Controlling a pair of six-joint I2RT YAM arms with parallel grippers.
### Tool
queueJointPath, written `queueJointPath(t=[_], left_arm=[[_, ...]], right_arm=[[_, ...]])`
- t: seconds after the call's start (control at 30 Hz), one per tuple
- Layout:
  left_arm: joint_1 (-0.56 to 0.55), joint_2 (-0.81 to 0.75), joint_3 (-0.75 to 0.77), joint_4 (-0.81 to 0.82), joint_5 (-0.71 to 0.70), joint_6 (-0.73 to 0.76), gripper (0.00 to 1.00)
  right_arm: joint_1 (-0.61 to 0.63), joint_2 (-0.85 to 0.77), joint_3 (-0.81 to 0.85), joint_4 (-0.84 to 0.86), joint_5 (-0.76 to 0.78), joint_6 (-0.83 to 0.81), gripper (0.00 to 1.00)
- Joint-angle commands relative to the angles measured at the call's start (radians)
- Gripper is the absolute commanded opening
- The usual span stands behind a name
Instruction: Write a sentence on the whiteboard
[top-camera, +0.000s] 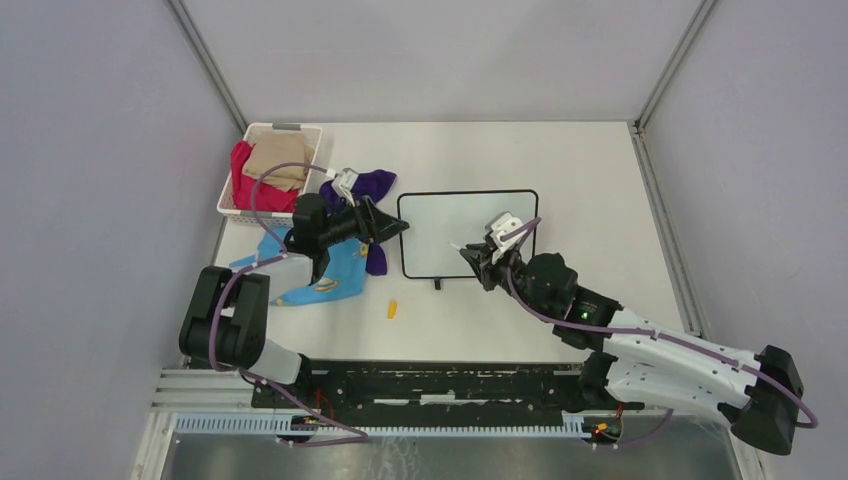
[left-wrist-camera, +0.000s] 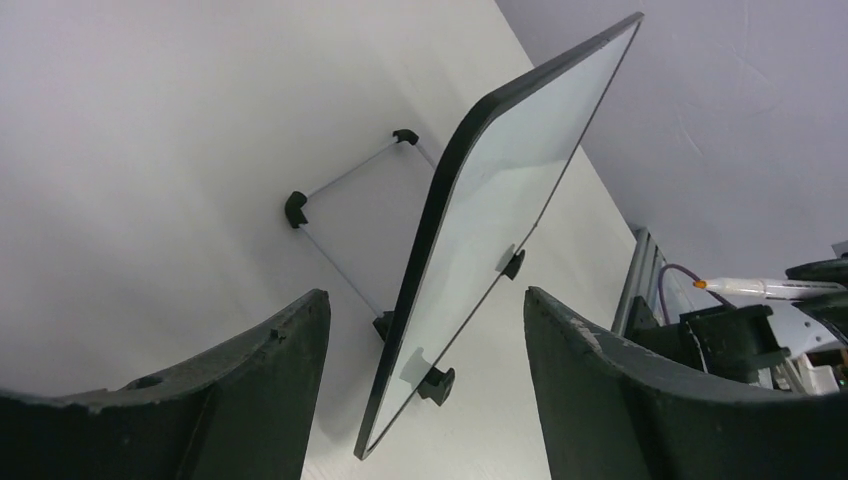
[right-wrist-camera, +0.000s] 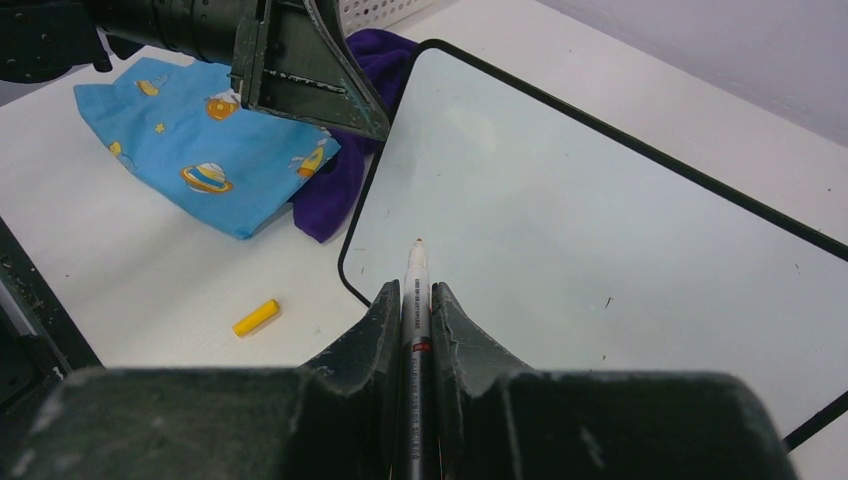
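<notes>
The whiteboard (top-camera: 468, 233) stands propped up on the table, black-framed and blank; no sentence shows on it. My left gripper (top-camera: 398, 228) is open at the board's left edge. In the left wrist view the board (left-wrist-camera: 500, 200) runs edge-on between my spread left gripper (left-wrist-camera: 425, 335) fingers without touching them. My right gripper (top-camera: 472, 252) is shut on a white marker (right-wrist-camera: 415, 265). In the right wrist view my right gripper (right-wrist-camera: 414, 292) points the marker tip just over the board's (right-wrist-camera: 600, 220) near-left corner. The marker also shows in the left wrist view (left-wrist-camera: 760, 288).
A yellow marker cap (top-camera: 392, 309) lies on the table in front of the board, also in the right wrist view (right-wrist-camera: 256, 317). A blue patterned cloth (top-camera: 335, 272) and a purple cloth (top-camera: 372, 184) lie left of the board. A white basket (top-camera: 232, 204) of clothes stands at the back left.
</notes>
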Motion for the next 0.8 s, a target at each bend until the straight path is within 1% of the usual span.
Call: queueJointPath(t=[0.0, 0.17, 0.4, 0.5, 0.77], left_arm=[[-0.004, 0.067, 0.040, 0.195, 0.136, -0.048, 0.74], [-0.004, 0.126, 0.034, 0.250, 0.170, -0.056, 0.70], [-0.004, 0.160, 0.028, 0.255, 0.178, -0.043, 0.65], [-0.004, 0.170, 0.029, 0.252, 0.183, -0.037, 0.62], [-0.003, 0.177, 0.031, 0.233, 0.175, -0.013, 0.54]], right_arm=[[0.038, 0.023, 0.060, 0.074, 0.062, -0.016, 0.00], [0.100, 0.060, 0.076, 0.110, 0.188, -0.045, 0.00], [0.106, 0.164, 0.107, 0.178, 0.264, -0.057, 0.00], [0.105, 0.217, 0.137, 0.204, 0.275, -0.058, 0.00], [0.104, 0.347, 0.240, 0.219, 0.240, -0.040, 0.00]])
